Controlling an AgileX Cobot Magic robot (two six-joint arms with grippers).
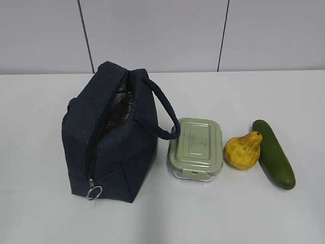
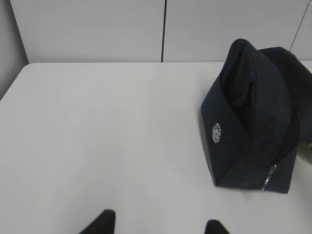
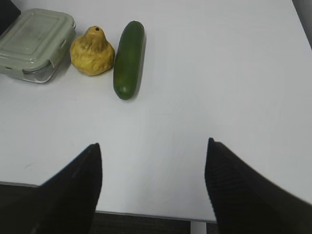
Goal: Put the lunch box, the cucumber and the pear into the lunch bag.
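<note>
- Lunch bag upright at desk left, zipper undone, silver-lined mouth gaping, ready for loading.
- Lunch box, pear, cucumber in a row just right of it, none packed yet.
- Left claw parted, empty, low near bag.
- Right claw spread wide, empty, short of cucumber, likely first to reach.

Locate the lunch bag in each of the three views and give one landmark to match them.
Exterior view: the lunch bag stands left of centre, zipper open, handle toward the lunch box.
Left wrist view: the bag fills the right side, a round logo facing the camera.
Right wrist view: only a dark sliver at the top-left corner, perhaps the bag.
Shared landmark: the lunch box beside the bag.
</note>
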